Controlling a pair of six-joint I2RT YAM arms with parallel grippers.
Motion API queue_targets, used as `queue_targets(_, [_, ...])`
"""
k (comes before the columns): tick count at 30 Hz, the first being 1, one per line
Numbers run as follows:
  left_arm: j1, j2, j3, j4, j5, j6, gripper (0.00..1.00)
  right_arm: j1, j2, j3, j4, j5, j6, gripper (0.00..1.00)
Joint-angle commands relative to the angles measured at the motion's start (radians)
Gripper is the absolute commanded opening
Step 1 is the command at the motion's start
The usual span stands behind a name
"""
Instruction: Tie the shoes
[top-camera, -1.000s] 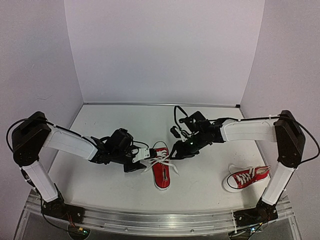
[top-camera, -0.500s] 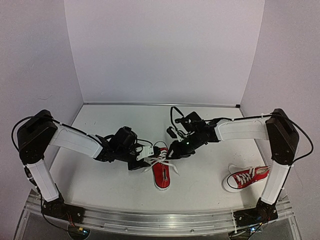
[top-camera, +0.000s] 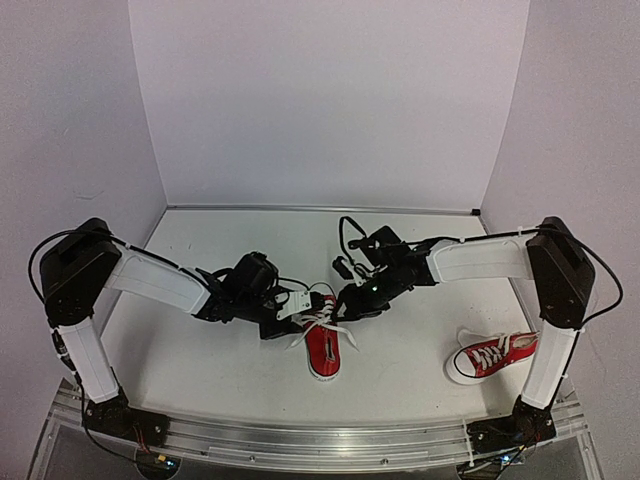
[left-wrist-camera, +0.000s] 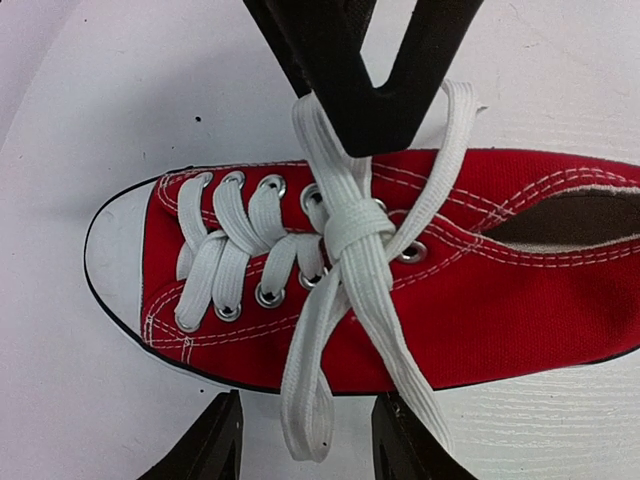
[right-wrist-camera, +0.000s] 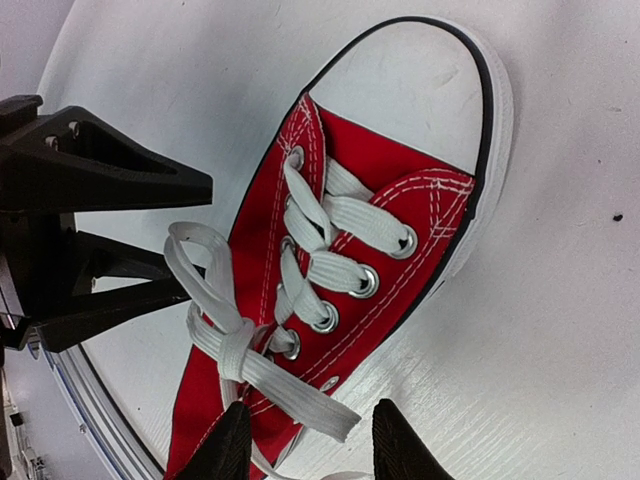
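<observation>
One of the shoes (top-camera: 322, 346), a red sneaker with white laces, lies in the middle of the table with its toe toward the back edge. Its laces are crossed in a knot (left-wrist-camera: 350, 235) with a loop to each side. My left gripper (left-wrist-camera: 305, 445) is open, and one lace loop (left-wrist-camera: 308, 410) hangs loose between its fingers. My right gripper (right-wrist-camera: 312, 450) is open on the other side, with the other lace loop (right-wrist-camera: 305, 400) lying between its fingertips. In the top view, the left gripper (top-camera: 285, 318) and the right gripper (top-camera: 350, 302) flank the shoe's laces. The second shoe (top-camera: 490, 355) lies at the near right.
The right arm's upright white link (top-camera: 548, 370) stands just beside the second shoe. White walls close the table at the back and on both sides. A metal rail (top-camera: 320, 440) runs along the near edge.
Both grippers have closed in on the middle shoe, the left moving right and the right moving left. The right gripper's jaws have parted a little.
</observation>
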Motion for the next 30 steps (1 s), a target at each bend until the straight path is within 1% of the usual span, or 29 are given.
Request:
queue_targets(1, [0.001,0.017,0.039,0.019,0.014,0.01,0.46,-0.002,0.015,0.022,0.017,0.0,-0.015,0.4])
queue_targets(3, [0.001,0.018,0.04,0.017,0.014,0.012,0.46,-0.003,0.017,0.028,0.017,-0.002,-0.018,0.37])
queue_targets(6, [0.002,0.021,0.042,0.017,0.011,0.014,0.44,-0.004,0.019,0.03,0.016,-0.006,-0.02,0.31])
queue_targets(11, [0.003,0.022,0.025,0.053,-0.014,0.012,0.37,-0.009,0.014,0.023,0.015,-0.002,-0.019,0.22])
queue_targets(12, [0.003,0.021,0.024,0.056,-0.017,0.011,0.34,-0.01,0.011,0.022,0.015,0.0,-0.019,0.2])
queue_targets(16, [0.003,0.015,0.02,0.051,-0.027,0.01,0.16,-0.01,-0.003,0.015,0.013,0.007,-0.017,0.12])
queue_targets(18, [0.003,0.009,0.019,0.042,-0.041,0.009,0.1,-0.011,-0.011,0.008,0.011,0.016,-0.016,0.07])
queue_targets(19, [0.004,0.007,0.017,0.036,-0.048,0.01,0.06,-0.012,-0.015,0.004,0.011,0.022,-0.015,0.02])
queue_targets(20, [0.005,0.003,0.017,0.027,-0.057,0.013,0.04,-0.012,-0.018,0.001,0.009,0.027,-0.014,0.0])
queue_targets(22, [0.008,-0.007,0.015,0.009,-0.073,0.019,0.0,-0.015,-0.028,-0.008,0.004,0.038,-0.013,0.0])
queue_targets(30, [0.032,-0.057,-0.012,-0.026,-0.105,0.023,0.0,-0.033,-0.09,-0.07,-0.026,0.121,0.005,0.0])
